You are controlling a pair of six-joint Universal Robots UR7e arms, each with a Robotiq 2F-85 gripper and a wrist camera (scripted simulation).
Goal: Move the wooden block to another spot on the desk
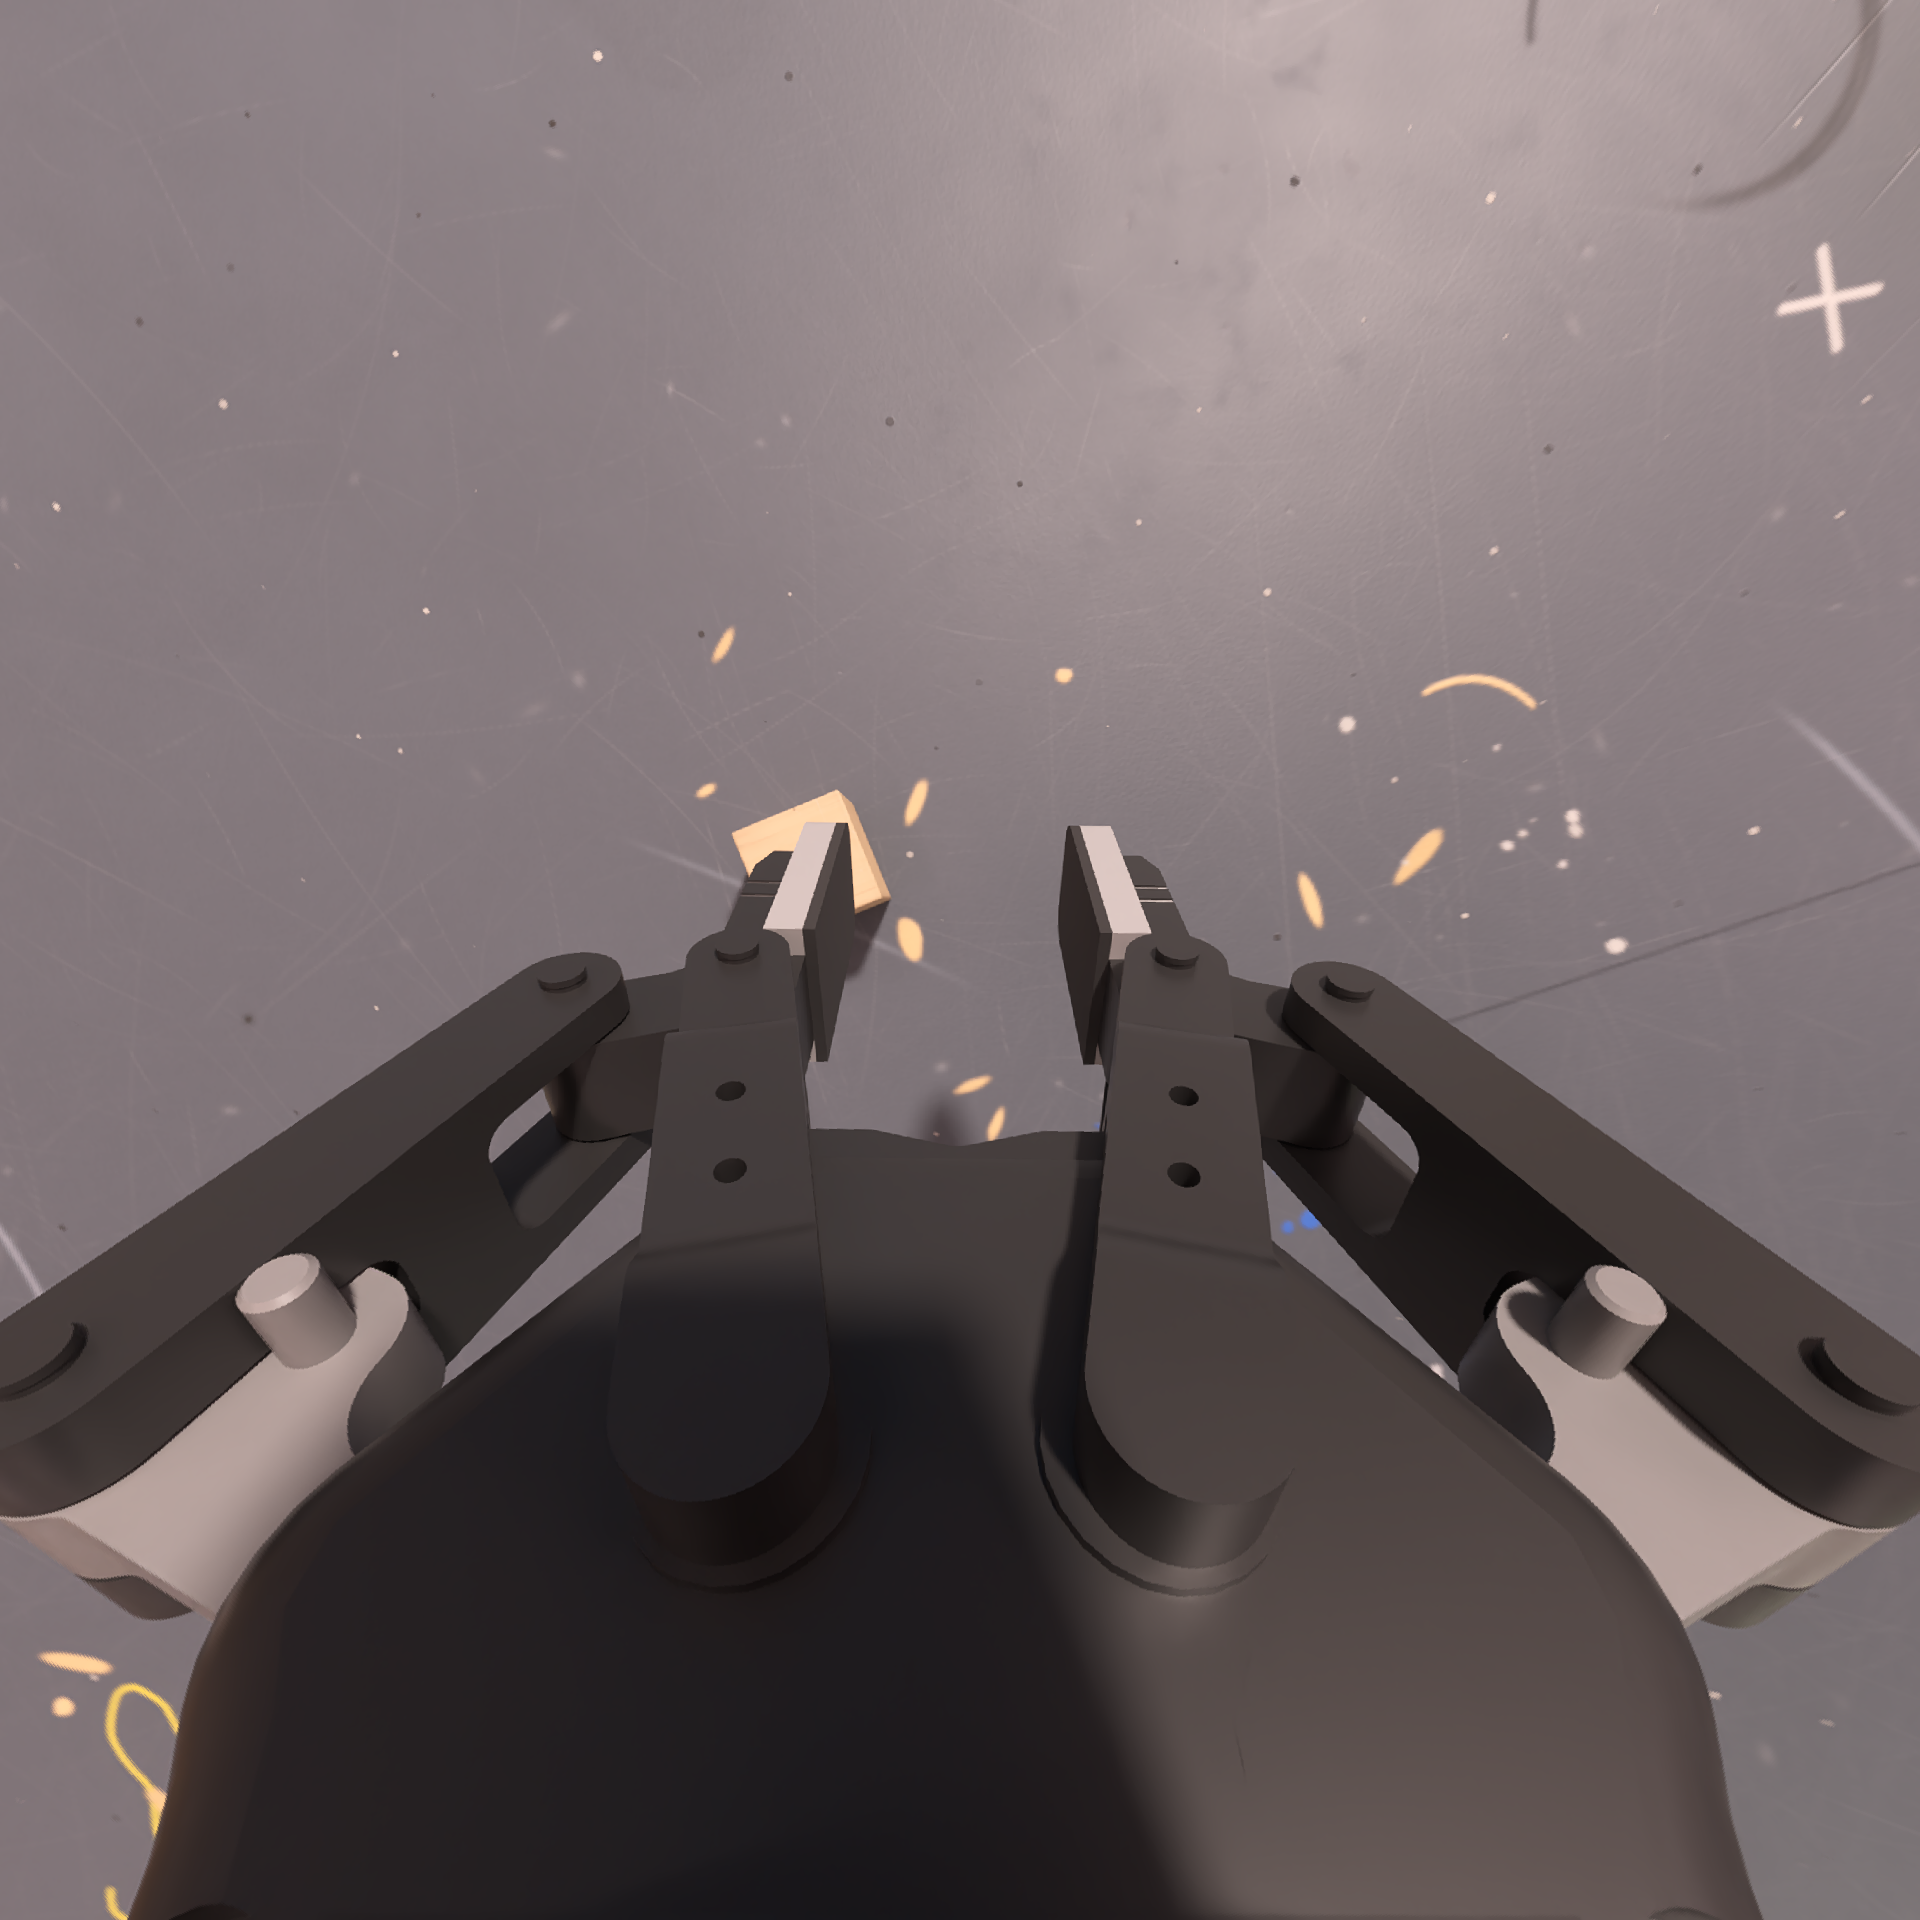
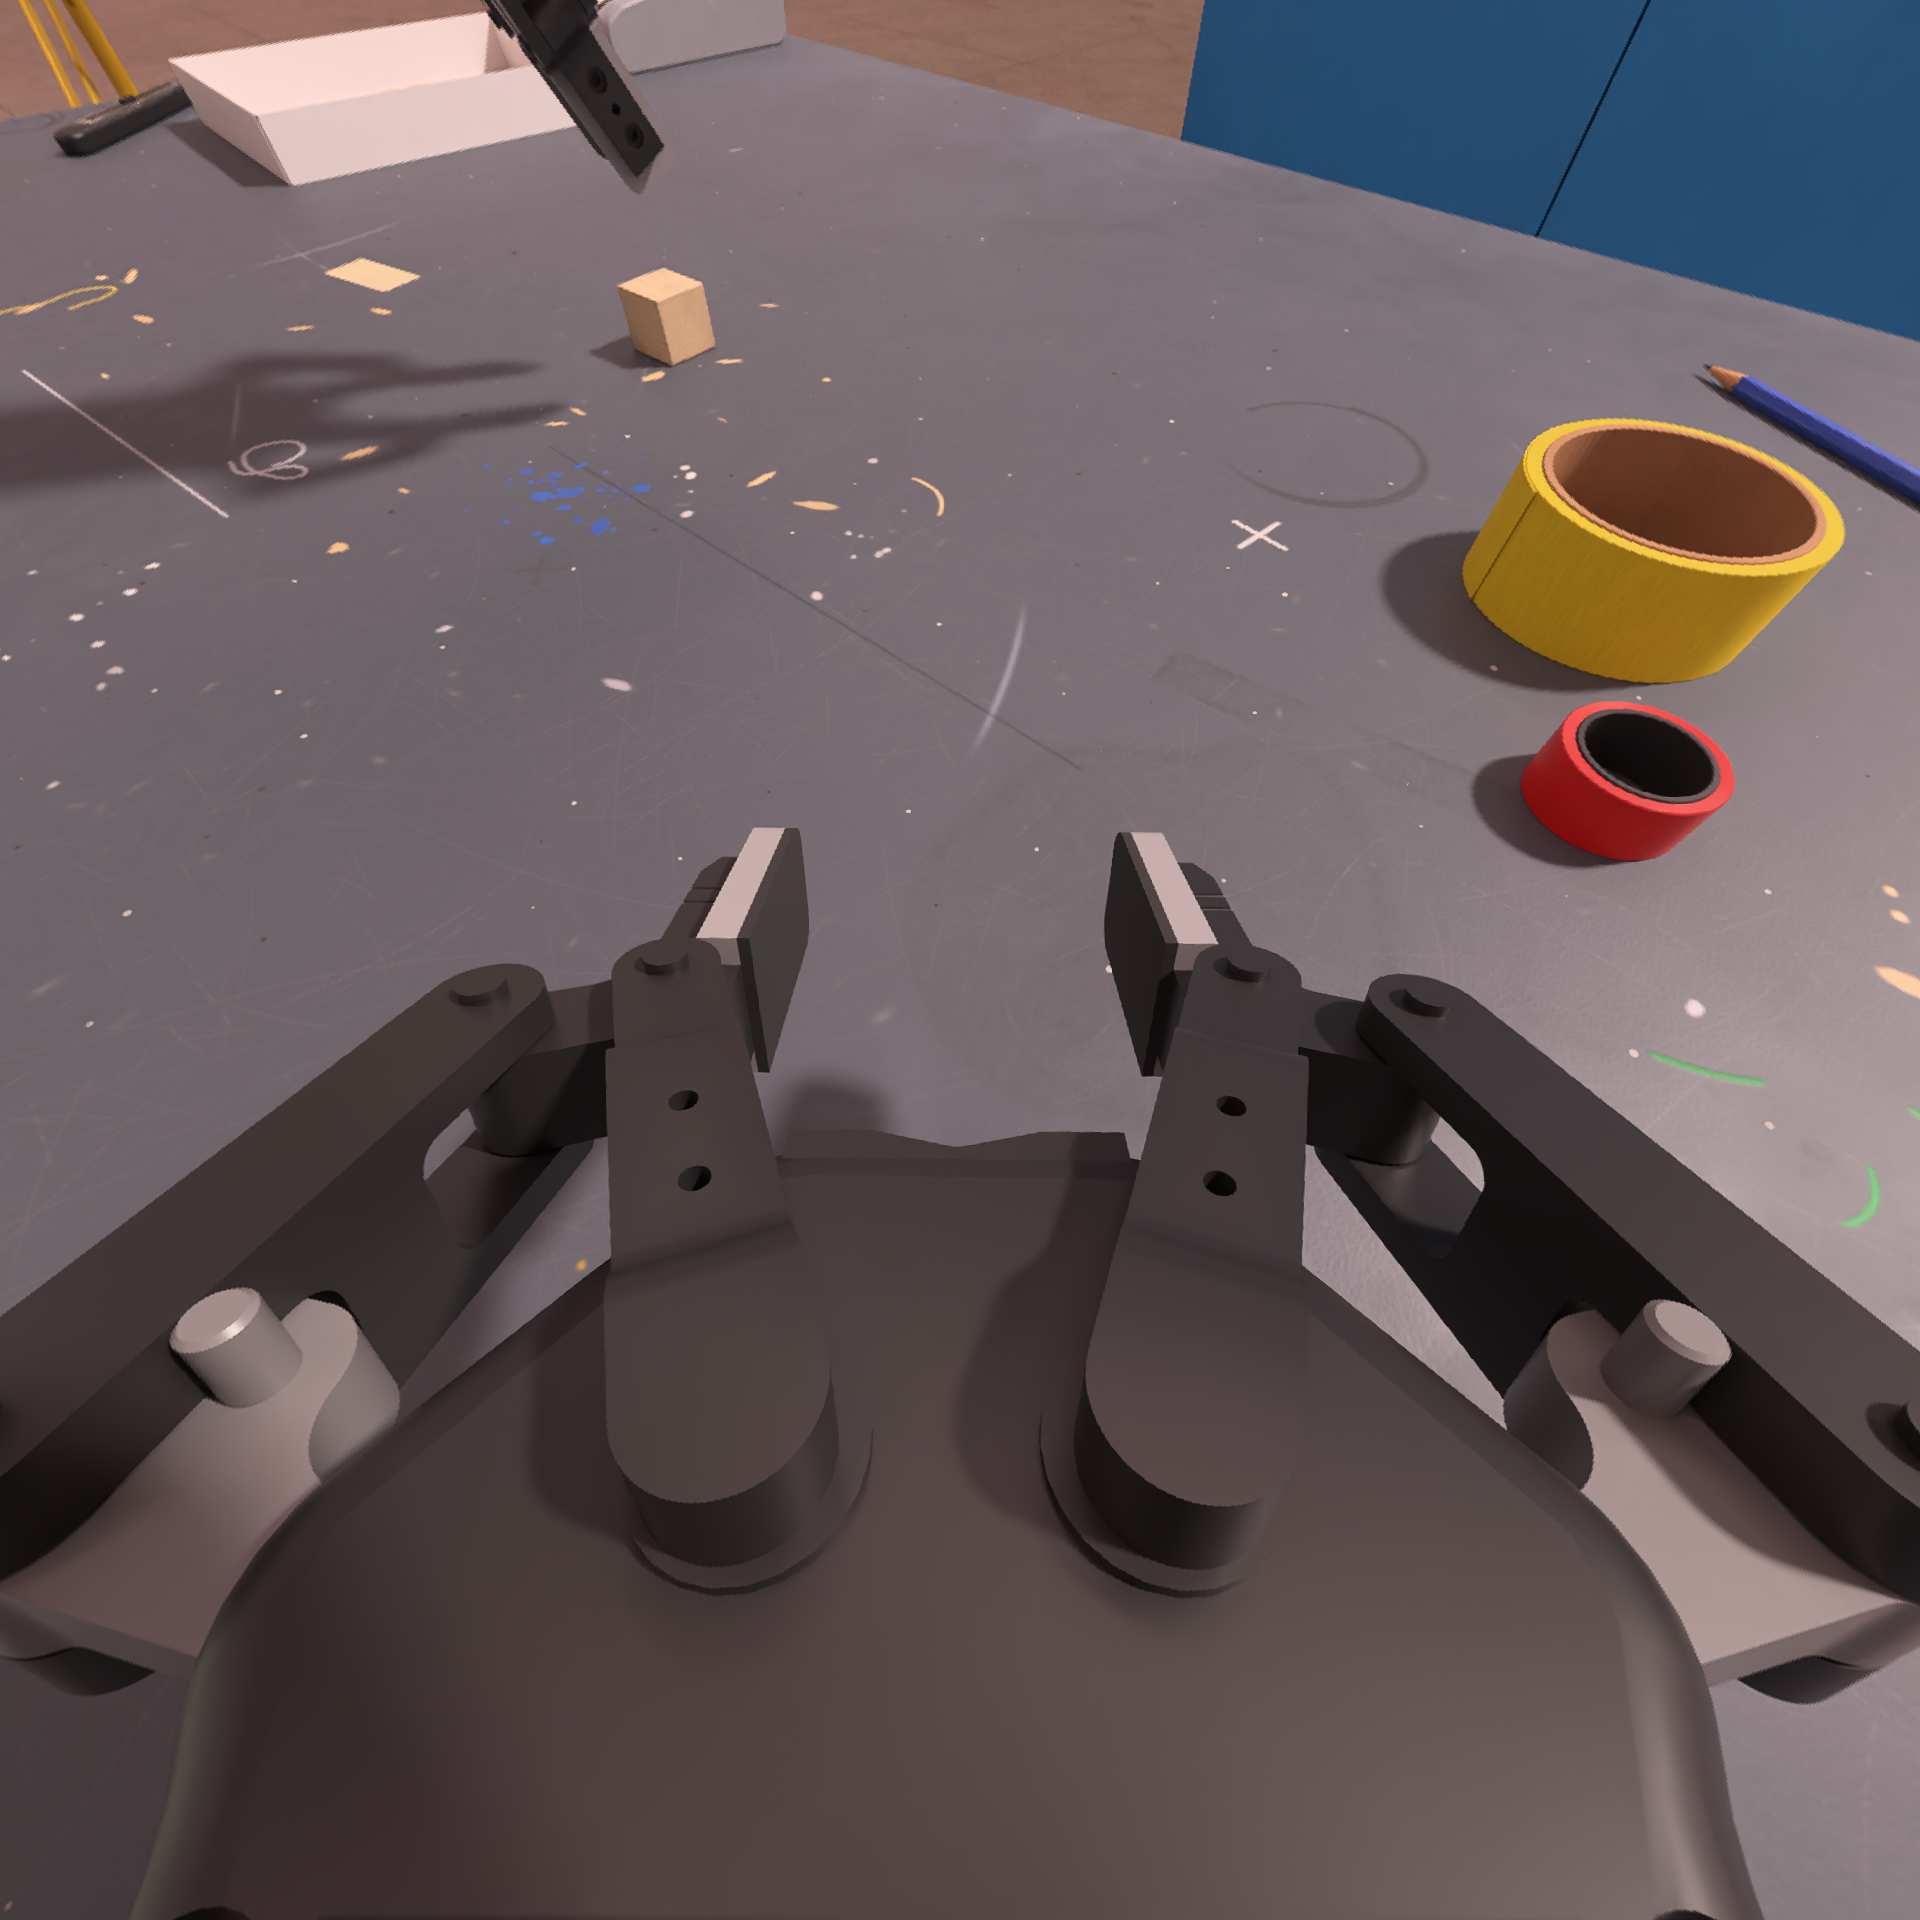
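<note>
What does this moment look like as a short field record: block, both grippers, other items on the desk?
block: wooden block resting on the grey desk, not held
left gripper: left gripper open, above the desk, block partly behind one finger in its own view
right gripper: right gripper open, empty, far from the block
other items: yellow tape roll, red tape roll, blue pencil, white tray
task status: block not yet grasped
</note>
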